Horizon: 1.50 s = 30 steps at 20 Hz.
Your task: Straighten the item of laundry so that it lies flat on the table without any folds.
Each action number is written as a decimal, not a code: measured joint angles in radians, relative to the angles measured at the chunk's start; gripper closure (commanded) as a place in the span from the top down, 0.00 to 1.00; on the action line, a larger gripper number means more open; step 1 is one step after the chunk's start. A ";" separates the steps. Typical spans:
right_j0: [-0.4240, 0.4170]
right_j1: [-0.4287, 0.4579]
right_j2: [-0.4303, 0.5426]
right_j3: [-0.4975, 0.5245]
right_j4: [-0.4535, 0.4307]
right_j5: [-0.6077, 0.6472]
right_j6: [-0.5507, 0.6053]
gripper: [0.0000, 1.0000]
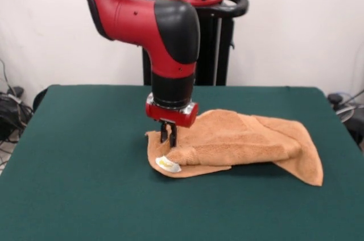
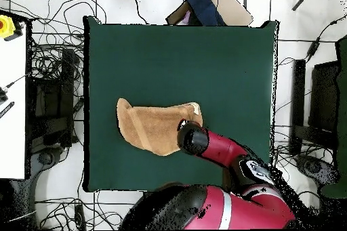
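The orange-tan towel (image 1: 239,141) lies bunched and folded over itself on the green table (image 1: 79,150), right of the middle. Its white tag (image 1: 168,165) shows at the near left corner. My gripper (image 1: 168,140) points straight down at the towel's left end, just behind the tag, and its fingers are pinched together on a raised fold there. In the overhead view the towel (image 2: 150,127) lies in the table's (image 2: 169,52) lower middle. The arm's wrist (image 2: 192,138) covers the towel's right end and hides the gripper.
The robot's black pedestal (image 1: 219,36) stands behind the table's far edge. Cables and equipment (image 2: 51,86) lie on the floor around the table. A white bench (image 2: 12,99) stands off the table's left side in the overhead view.
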 measured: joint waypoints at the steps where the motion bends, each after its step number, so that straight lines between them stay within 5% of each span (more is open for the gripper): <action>1: -0.001 -0.021 -0.002 0.021 -0.009 0.000 0.000 0.00; 9: -0.121 -0.133 -0.001 0.145 -0.149 0.000 0.000 0.00; 19: -0.307 -0.001 -0.046 0.115 -0.427 -0.083 0.000 0.00; 28: -0.357 0.020 -0.026 0.114 -0.485 -0.122 0.000 0.00; 29: -0.362 0.020 -0.024 0.115 -0.485 -0.122 0.000 1.00; 30: -0.368 0.014 -0.024 0.114 -0.485 -0.118 0.000 1.00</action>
